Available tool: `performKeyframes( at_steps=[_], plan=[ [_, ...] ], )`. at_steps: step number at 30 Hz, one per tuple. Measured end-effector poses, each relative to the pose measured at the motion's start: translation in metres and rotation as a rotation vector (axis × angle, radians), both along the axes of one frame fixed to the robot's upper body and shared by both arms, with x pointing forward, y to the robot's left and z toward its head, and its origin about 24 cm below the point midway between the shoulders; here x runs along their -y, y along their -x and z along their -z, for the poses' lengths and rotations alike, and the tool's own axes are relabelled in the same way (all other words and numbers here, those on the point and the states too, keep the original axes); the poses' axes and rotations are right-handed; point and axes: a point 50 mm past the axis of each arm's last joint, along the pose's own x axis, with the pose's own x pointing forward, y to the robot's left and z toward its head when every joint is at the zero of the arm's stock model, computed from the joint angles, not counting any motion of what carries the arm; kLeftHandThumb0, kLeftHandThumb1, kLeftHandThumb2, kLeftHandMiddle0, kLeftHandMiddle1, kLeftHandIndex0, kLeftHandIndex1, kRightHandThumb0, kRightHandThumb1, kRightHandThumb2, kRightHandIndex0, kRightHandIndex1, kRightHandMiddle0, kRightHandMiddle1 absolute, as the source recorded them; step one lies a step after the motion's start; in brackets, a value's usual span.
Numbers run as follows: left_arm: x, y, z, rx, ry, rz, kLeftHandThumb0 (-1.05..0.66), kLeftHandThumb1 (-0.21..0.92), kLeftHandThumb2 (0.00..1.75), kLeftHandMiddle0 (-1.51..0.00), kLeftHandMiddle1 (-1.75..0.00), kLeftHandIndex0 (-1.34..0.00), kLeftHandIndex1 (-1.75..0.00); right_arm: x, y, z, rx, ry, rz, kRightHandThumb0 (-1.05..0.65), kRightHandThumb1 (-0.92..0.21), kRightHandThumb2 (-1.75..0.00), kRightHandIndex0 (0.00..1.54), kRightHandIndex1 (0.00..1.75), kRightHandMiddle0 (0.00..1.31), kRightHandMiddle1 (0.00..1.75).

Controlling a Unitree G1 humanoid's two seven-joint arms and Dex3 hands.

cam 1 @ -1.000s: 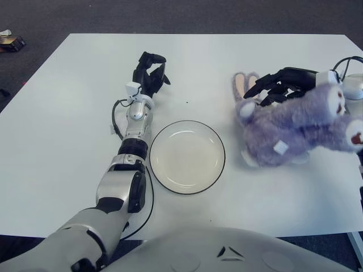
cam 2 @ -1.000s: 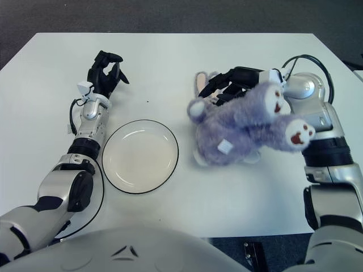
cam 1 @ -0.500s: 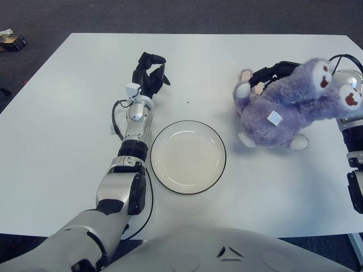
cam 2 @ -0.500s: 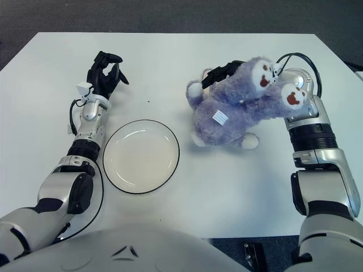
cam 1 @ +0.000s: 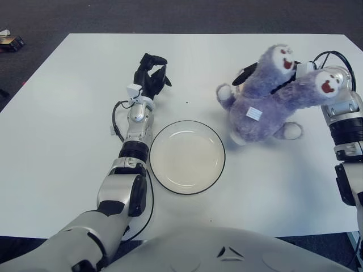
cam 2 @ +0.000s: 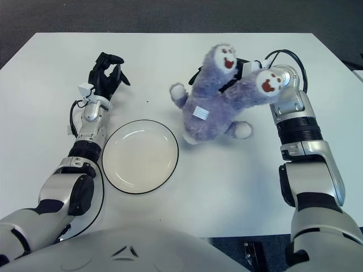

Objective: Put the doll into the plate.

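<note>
A purple plush doll (cam 1: 266, 102) with white paws and a small white tag hangs lifted over the table, right of the plate, feet up toward the right. My right hand (cam 1: 249, 72) is mostly hidden behind the doll, black fingers curled into its back, holding it. The cream plate (cam 1: 187, 157) with a dark rim lies flat at the table's middle, nothing on it. My left hand (cam 1: 151, 71) shows at the far left of the plate, above its upper-left rim, fingers loosely curled and holding nothing.
The white table (cam 1: 62, 130) spreads all around; its front edge runs near my body. Dark carpet lies beyond the far edge, with a small object (cam 1: 10, 41) on the floor at the upper left. A black cable (cam 1: 116, 122) loops beside my left forearm.
My right hand has swung the doll leftward toward the plate and tipped it so its feet point up. The left arm and plate have not moved.
</note>
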Motion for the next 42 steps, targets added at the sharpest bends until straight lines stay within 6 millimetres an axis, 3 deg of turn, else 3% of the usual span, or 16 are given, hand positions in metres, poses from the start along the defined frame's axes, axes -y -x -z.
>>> performKeyframes(
  at_steps=[12, 26, 42],
  plan=[
    [-0.002, 0.000, 0.008, -0.030, 0.010, 0.011, -0.36, 0.92, 0.29, -0.86, -1.75, -0.45, -1.49, -0.014, -0.008, -0.001, 0.090, -0.036, 0.042, -0.49, -0.92, -0.82, 0.97, 0.01, 0.54, 0.34],
    [-0.001, 0.001, 0.012, -0.039, 0.020, 0.028, -0.36, 0.92, 0.29, -0.87, -1.75, -0.45, -1.49, -0.036, -0.033, -0.006, 0.162, -0.050, 0.171, -0.52, -0.92, -0.84, 0.94, 0.01, 0.51, 0.40],
    [-0.002, 0.001, 0.012, -0.028, 0.038, 0.038, -0.35, 0.92, 0.29, -0.89, -1.75, -0.45, -1.49, -0.038, -0.041, 0.005, 0.151, -0.050, 0.197, -0.53, -0.92, -0.83, 0.95, 0.01, 0.53, 0.45]
  ],
)
